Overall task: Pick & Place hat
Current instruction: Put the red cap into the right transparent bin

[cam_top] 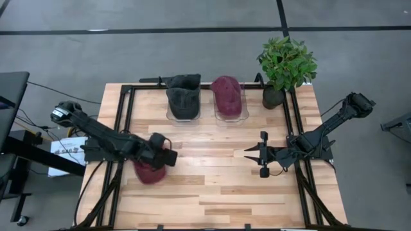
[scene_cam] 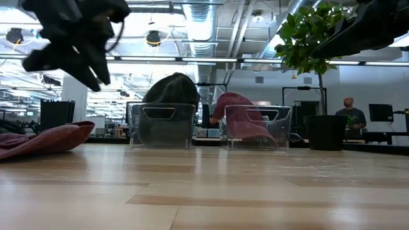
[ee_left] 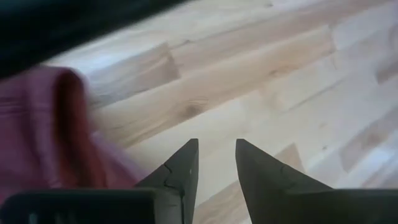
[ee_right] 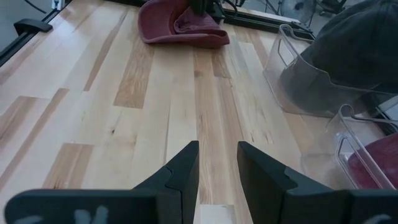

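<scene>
Bare wooden table [cam_top: 218,186] stretches between both arms. Near its left edge, the left gripper [cam_top: 168,156] hovers over a maroon hat [cam_top: 149,173], fingers slightly parted, empty. The right gripper [cam_top: 262,154] is likewise empty.

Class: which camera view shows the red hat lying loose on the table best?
The right wrist view: the red hat shows most clearly on the wood. From above the left hand covers part of it; the low view catches its edge, the left wrist view a blurred piece.

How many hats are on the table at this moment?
3. A dark hat sits in the left clear bin, a maroon hat in the right clear bin, and another maroon hat lies loose on the table beneath the left gripper. None seems hidden.
</scene>
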Tool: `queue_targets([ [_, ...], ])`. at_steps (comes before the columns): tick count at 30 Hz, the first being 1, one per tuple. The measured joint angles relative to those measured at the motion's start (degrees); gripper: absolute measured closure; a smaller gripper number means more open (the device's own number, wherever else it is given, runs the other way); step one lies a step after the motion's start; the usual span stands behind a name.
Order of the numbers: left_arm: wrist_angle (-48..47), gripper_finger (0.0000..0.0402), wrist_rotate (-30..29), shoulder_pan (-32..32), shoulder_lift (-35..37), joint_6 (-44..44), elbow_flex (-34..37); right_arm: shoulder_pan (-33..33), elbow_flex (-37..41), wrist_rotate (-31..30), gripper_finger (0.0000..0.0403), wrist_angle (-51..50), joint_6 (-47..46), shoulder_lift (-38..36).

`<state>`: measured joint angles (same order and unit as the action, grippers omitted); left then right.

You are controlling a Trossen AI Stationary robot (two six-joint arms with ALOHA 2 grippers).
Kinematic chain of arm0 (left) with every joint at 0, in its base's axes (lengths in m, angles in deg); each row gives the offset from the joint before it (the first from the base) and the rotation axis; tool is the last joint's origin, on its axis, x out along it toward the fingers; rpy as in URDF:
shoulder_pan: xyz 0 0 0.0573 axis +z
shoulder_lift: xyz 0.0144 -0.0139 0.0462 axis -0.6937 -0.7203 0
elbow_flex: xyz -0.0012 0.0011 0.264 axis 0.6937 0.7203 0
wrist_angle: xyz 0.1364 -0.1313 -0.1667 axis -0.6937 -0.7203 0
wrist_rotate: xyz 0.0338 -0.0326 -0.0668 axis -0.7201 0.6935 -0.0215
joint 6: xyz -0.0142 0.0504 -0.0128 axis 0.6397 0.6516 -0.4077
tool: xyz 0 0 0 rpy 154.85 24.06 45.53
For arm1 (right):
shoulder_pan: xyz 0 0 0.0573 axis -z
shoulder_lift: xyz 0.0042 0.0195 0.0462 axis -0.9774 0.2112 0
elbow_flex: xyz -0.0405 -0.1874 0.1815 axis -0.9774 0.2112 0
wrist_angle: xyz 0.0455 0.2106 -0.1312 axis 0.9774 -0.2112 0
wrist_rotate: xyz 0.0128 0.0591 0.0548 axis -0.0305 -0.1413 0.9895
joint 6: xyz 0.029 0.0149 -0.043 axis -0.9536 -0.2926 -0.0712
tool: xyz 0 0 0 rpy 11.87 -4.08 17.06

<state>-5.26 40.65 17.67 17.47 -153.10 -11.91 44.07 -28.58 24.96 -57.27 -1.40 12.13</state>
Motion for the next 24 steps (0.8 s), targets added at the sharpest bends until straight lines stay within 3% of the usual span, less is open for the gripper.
queue_targets([
  [7,1.93,0.0298,8.89,5.87,0.45,5.26,0.65,0.0,0.0,0.53,0.0301,0.0,-0.02,0.0],
  [18,2.66,0.0298,-1.63,6.1,0.48,8.28,1.77,0.0,0.0,0.94,0.0301,-0.46,0.4,0.02],
  [24,2.57,0.0298,8.91,10.27,0.48,8.5,5.88,0.0,0.0,1.01,0.0301,-0.36,-1.85,0.0],
])
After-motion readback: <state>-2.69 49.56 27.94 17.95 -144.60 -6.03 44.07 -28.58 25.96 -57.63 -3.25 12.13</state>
